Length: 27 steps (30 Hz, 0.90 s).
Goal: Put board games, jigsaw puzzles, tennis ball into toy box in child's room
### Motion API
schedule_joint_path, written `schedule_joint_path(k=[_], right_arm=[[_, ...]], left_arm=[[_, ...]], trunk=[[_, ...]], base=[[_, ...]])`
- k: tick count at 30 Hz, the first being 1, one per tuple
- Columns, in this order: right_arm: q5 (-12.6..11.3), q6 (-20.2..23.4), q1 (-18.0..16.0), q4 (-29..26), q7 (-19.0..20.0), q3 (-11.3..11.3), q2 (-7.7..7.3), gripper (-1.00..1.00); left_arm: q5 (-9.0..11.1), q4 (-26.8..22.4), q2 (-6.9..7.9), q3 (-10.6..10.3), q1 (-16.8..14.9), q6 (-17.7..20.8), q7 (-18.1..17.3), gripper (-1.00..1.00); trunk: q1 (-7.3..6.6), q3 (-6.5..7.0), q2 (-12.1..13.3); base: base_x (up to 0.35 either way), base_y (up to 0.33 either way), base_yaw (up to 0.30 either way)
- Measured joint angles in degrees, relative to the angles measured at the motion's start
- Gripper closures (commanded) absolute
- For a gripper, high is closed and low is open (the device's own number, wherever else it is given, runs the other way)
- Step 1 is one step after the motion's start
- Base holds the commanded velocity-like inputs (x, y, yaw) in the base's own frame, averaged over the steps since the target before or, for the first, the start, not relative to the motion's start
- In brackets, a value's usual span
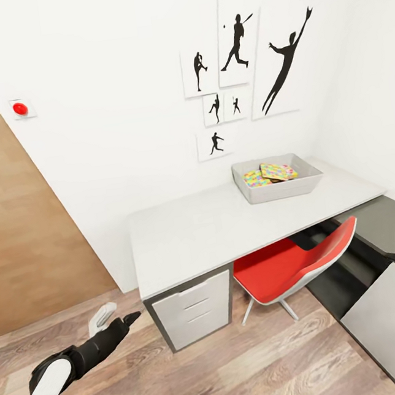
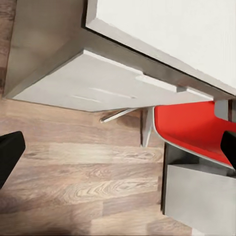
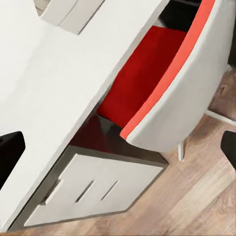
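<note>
Two jigsaw puzzles (image 1: 270, 174) lie in the toy box (image 1: 278, 190), which sits at the far right end of the table (image 1: 214, 229), near the wall. A red chair (image 1: 292, 266) is tucked under the desk beside white drawers (image 1: 193, 309). The left gripper (image 1: 114, 322) hangs low over the wood floor (image 1: 243, 365), its fingers spread wide and empty; the right gripper (image 3: 118, 147) is likewise wide open, holding nothing.
</note>
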Motion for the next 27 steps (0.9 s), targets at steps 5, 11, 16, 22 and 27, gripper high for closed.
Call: schedule_joint_path(k=[5, 11, 16, 22, 27], right_arm=[[0.2, 0.0, 3.8, 0.0, 0.0, 0.4, 1.12, -1.00], [1.3, 0.0, 7.2, 0.6, 0.1, 2.7, 1.84, -1.00], [5.1, 0.1, 8.8, 2.6, 0.2, 5.4, 3.09, -1.00], [9.8, -0.9, 9.5, 5.1, 0.9, 8.6, 5.18, -1.00], [15.2, -3.8, 9.8, 10.1, 3.1, 13.5, 7.36, -1.00]], left_arm=[[-2.3, 4.4, -0.11, -0.1, 2.8, -2.2, -3.7, -1.00], [-6.0, 10.4, -0.75, -0.1, 5.6, -6.3, -8.5, -1.00], [-8.2, 16.8, -1.91, -0.1, 6.6, -8.7, -11.3, -1.00], [-10.8, 22.9, -2.99, -0.1, 7.0, -9.8, -13.5, -1.00], [-13.8, 28.8, -4.09, 0.0, 7.1, -10.3, -14.6, -1.00]], trunk=[[0.00, 0.46, 0.0], [0.00, 1.03, 0.0], [0.00, 1.48, 0.0], [0.00, 2.05, 0.0], [0.00, 2.52, 0.0]], base=[[0.000, 0.000, -0.074], [0.000, 0.000, -0.074], [0.000, 0.000, -0.075], [0.000, 0.000, -0.076], [0.000, 0.000, -0.079]])
